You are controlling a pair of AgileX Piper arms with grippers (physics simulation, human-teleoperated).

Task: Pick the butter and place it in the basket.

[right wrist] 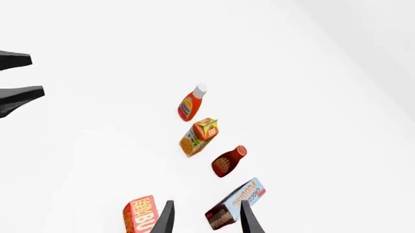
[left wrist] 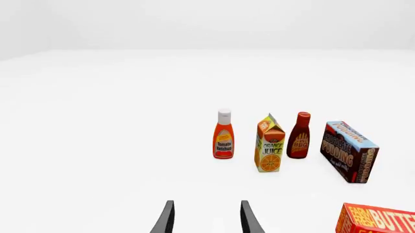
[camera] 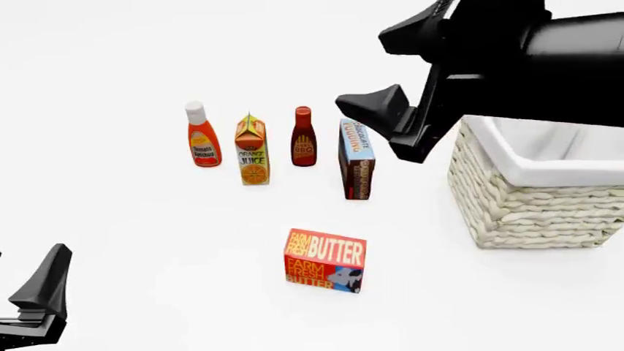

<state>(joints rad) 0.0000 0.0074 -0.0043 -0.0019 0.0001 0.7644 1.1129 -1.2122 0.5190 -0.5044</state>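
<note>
The butter is a red-orange box standing on the white table in front of the row of groceries; it also shows at an edge of the left wrist view and the right wrist view. At the right stands the wicker basket with its white lining. My right gripper hangs open high above the table, next to the basket and above the pudding box, with nothing between its fingers. Down at the near left corner, my left gripper is open and holds nothing.
Behind the butter stand a ketchup bottle, an orange juice carton, a BBQ sauce bottle and a chocolate pudding box. The left gripper crosses the right wrist view.
</note>
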